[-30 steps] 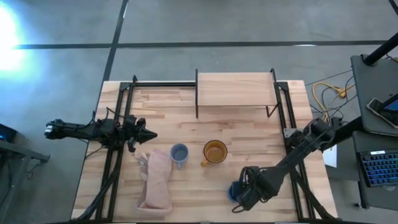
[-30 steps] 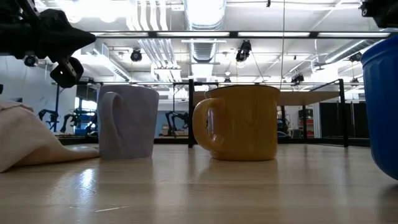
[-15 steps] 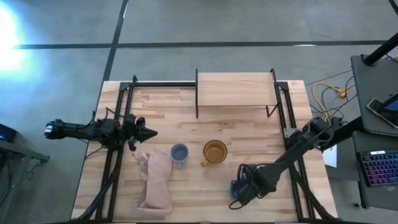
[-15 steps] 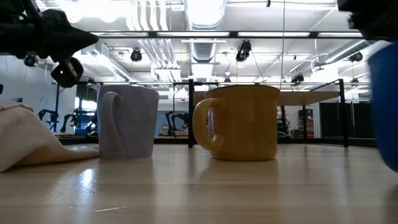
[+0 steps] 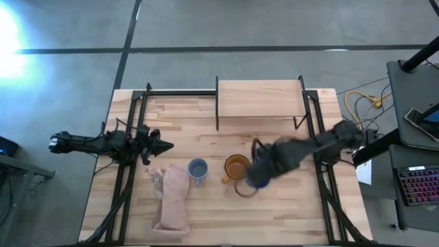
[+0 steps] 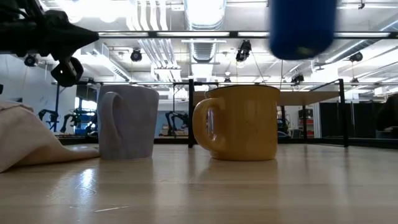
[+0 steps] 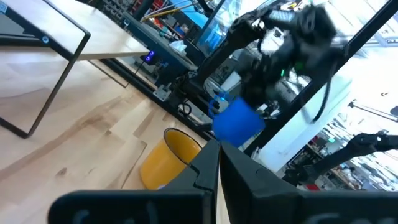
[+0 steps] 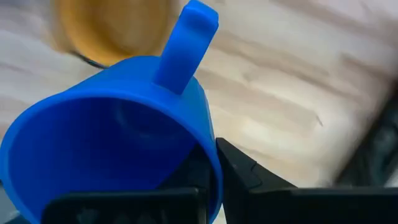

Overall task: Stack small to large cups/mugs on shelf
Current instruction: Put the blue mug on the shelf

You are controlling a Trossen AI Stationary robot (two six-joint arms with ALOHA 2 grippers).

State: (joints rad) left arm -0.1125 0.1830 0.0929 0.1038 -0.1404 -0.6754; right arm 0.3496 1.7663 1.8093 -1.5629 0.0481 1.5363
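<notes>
aloft, blue mug (image 6: 303,28) upright

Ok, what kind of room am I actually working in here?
Probably a robotics lab or workshop. The low view shows exposed ceiling ducts and other robot arms in the room behind; the high view shows a lit keyboard beside the wooden table.

Right arm stretched in from the right edge, wrist raised, right gripper (image 5: 258,173) with fingers (image 8: 239,174) clamped on the blue mug (image 8: 118,143). Left arm parked at left edge, left gripper (image 5: 163,146) closed, fingers together.
</notes>
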